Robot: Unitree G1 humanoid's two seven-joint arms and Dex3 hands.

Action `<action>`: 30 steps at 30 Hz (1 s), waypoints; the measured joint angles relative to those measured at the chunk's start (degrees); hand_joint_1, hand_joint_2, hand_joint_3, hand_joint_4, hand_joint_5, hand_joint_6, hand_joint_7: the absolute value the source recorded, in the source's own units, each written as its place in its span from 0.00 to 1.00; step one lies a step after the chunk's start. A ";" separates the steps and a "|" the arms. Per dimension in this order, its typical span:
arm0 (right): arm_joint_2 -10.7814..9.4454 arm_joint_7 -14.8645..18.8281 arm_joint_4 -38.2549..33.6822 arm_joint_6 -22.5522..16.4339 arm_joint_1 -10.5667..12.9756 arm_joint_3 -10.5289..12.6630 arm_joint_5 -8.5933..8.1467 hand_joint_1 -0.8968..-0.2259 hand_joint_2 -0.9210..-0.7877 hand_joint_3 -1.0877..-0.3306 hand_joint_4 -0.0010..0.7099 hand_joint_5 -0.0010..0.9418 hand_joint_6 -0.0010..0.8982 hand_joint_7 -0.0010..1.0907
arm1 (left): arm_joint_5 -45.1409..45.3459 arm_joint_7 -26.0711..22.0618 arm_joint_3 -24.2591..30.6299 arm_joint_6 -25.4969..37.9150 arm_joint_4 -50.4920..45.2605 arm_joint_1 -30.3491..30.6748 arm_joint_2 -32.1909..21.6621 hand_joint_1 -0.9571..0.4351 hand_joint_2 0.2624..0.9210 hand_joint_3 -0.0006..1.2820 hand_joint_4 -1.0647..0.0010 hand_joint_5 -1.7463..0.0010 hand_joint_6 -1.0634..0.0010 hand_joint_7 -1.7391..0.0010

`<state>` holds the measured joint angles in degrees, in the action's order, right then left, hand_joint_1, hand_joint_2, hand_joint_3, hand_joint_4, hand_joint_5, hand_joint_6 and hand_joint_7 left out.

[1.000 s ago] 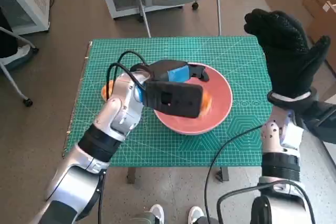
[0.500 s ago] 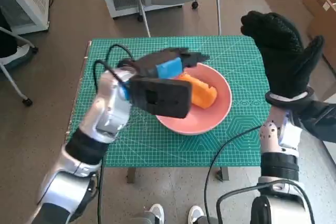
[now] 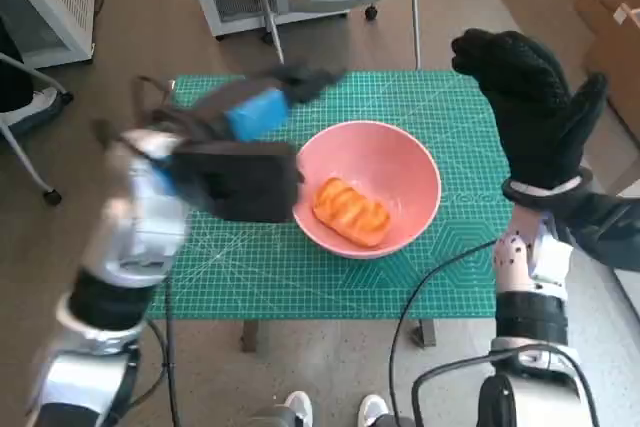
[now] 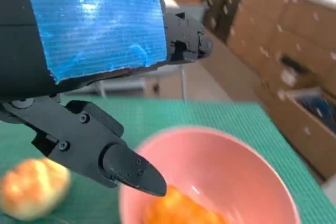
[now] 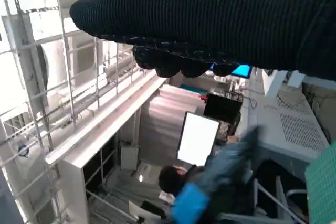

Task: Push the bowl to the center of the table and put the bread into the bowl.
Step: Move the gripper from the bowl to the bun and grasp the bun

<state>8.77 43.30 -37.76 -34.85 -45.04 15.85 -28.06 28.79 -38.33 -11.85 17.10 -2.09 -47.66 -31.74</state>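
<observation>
Bread lying in pink bowl, left robot hand blurred, apparently empty with fingers apart, right robot hand raised, spread, empty

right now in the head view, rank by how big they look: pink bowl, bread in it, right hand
1. pink bowl and right hand: about alike; the hand is raised nearer the camera, so unsure.
2. bread, inside the bowl: clearly smallest.

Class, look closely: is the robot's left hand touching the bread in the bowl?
Apart. The head view shows the left hand raised beside the pink bowl, with bare bowl between it and the bread.
</observation>
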 measured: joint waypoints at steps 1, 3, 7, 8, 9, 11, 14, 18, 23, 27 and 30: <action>0.00 0.17 -0.20 -0.03 -0.10 0.01 0.00 0.40 0.00 0.48 0.49 0.00 0.52 0.00 | 0.16 0.00 0.43 0.30 -0.09 0.22 -0.90 0.40 0.75 0.00 1.00 1.00 0.86 0.97; 0.02 0.32 -0.52 -0.07 -0.29 0.09 -0.02 0.40 0.00 0.48 0.49 0.00 0.52 0.00 | 0.50 -0.01 0.72 1.17 -0.07 0.55 -2.23 0.41 0.75 0.00 1.00 1.00 0.86 0.97; 0.06 0.66 -1.25 -0.30 -0.78 0.36 -0.03 0.39 0.00 0.48 0.49 0.00 0.52 0.00 | 2.57 -0.48 0.44 4.78 0.40 1.06 -3.94 0.42 0.75 0.00 1.00 1.00 0.86 0.98; 0.06 0.68 -1.41 -0.36 -0.90 0.38 -0.03 0.39 0.00 0.48 0.49 0.00 0.52 0.00 | 2.91 -0.64 0.35 5.55 0.64 1.14 -4.18 0.43 0.75 0.00 1.00 1.00 0.86 0.98; 0.06 0.72 -1.61 -0.49 -1.06 0.40 -0.01 0.39 0.00 0.48 0.49 0.00 0.52 0.00 | 3.28 -0.87 0.22 6.48 0.94 1.28 -4.48 0.43 0.75 0.00 1.00 1.00 0.86 0.98; 0.05 0.85 -1.94 -0.62 -1.30 0.42 -0.01 0.40 0.00 0.48 0.48 0.00 0.52 0.00 | 4.21 -1.01 -0.12 7.50 1.38 1.59 -4.83 0.43 0.74 0.00 1.00 1.00 0.86 0.98; 0.05 1.20 -2.57 -0.69 -1.61 0.42 0.00 0.40 0.00 0.48 0.48 0.00 0.52 0.00 | 5.03 -1.01 -0.97 8.17 2.44 1.90 -5.15 0.43 0.74 0.00 1.00 1.00 0.86 0.98; 0.04 1.53 -3.29 -0.80 -1.84 0.46 0.00 0.39 0.00 0.48 0.48 0.00 0.52 0.00 | 5.28 -0.98 -1.76 8.55 4.46 2.23 -5.19 0.43 0.74 0.00 1.00 1.00 0.87 0.99; 0.04 1.75 -3.77 -0.82 -2.07 0.50 0.03 0.38 0.00 0.49 0.48 0.00 0.53 0.00 | 5.76 -0.69 -2.96 8.77 8.00 2.21 -5.18 0.44 0.74 0.00 1.00 1.00 0.87 0.99; 0.06 1.90 -3.85 -0.82 -2.18 0.53 0.03 0.37 0.00 0.49 0.48 0.00 0.53 0.00 | 6.94 0.02 -4.42 9.12 11.22 2.05 -4.61 0.44 0.74 0.00 1.00 1.00 0.87 0.99; 0.09 2.07 -4.07 -0.79 -2.27 0.66 0.02 0.37 0.00 0.49 0.48 0.00 0.53 0.00 | 7.37 1.14 -6.03 8.86 15.42 1.22 -3.50 0.44 0.74 0.00 1.00 1.00 0.87 0.99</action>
<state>8.86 45.37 -41.82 -35.64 -47.31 16.51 -28.04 36.16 -37.19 -17.88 25.97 13.33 -46.44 -35.25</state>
